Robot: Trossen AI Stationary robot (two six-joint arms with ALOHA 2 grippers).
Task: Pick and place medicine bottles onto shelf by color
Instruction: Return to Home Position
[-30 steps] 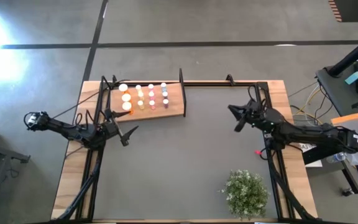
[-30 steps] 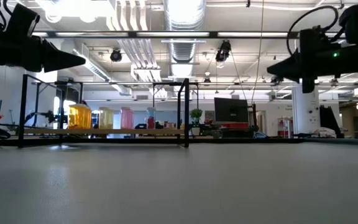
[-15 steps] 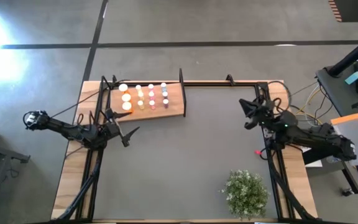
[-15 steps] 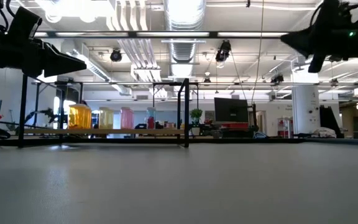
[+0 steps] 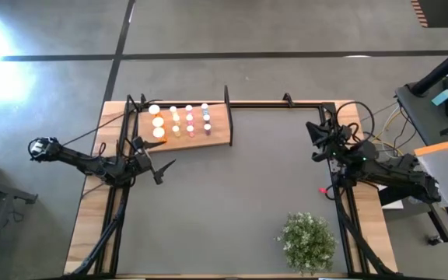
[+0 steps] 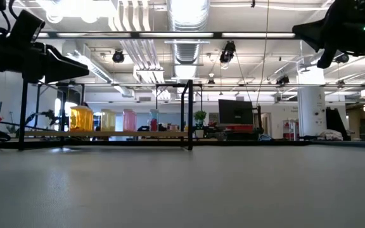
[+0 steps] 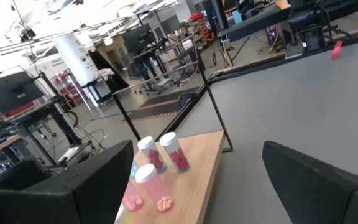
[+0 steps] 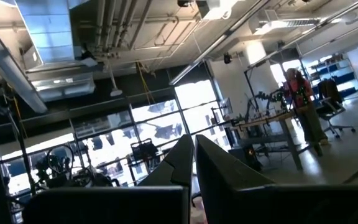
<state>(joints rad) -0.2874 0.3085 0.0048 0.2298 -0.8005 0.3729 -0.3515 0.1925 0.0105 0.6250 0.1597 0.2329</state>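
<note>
The medicine bottles (image 5: 181, 120) stand upright in rows on the light-brown shelf (image 5: 216, 132) at the table's far left. Seen from the side they form an orange (image 6: 81, 118), a yellow (image 6: 108, 119), a pink (image 6: 129, 119) and a bluish group. My left gripper (image 5: 154, 159) hovers open just near of the shelf, pointing level toward it. Between its fingers the left wrist view shows pink bottles (image 7: 157, 165) on the board (image 7: 197, 168). My right gripper (image 5: 314, 140) is shut and empty, raised above the table's far right (image 6: 300, 30) and pointing upward (image 8: 194, 162).
A green bushy plant (image 5: 308, 241) stands near the table's near right edge. A thin black post (image 5: 226, 97) rises at the shelf's far right corner, and black frame rails run along the table's sides. A small red object (image 5: 323, 189) lies by the right rail.
My right gripper has drawn back toward the table's right edge and risen, tipping its fingers upward; it has stayed shut.
</note>
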